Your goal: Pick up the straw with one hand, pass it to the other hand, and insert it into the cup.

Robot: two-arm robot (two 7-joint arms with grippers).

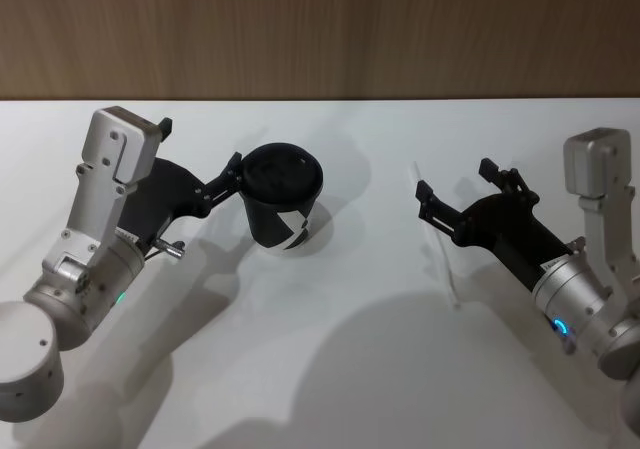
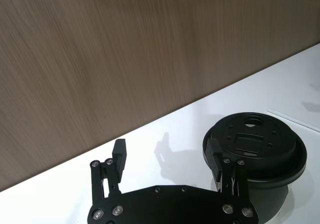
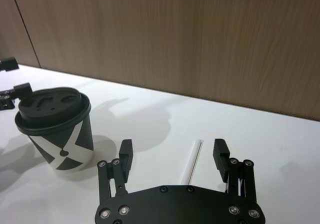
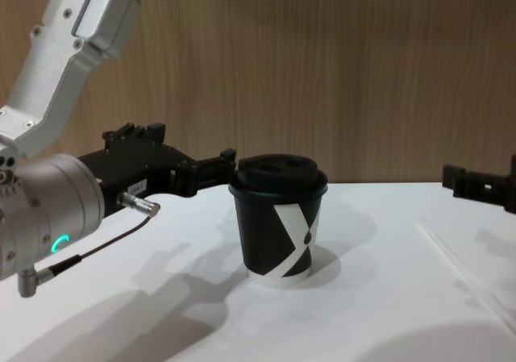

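**Both grippers spread, straw flat on the table**

Head view: the left gripper, fingers spread, sits just beside the cup. The right gripper, also spread, hangs over the straw on the white table.
Right wrist view: the straw lies between the fingers, clear of both.
Chest view: one left finger meets the cup's lid.

Your left arm is bulky silver-white metal, boxy links on round joints, with a green ring glowing on its wrist housing and a thin dark cable running from a small metal plug. Your right arm is the same silver-white, its light showing blue. Your left gripper and right gripper are flat black plates dotted with silver screws, each carrying two short blocky fingers on hinged links
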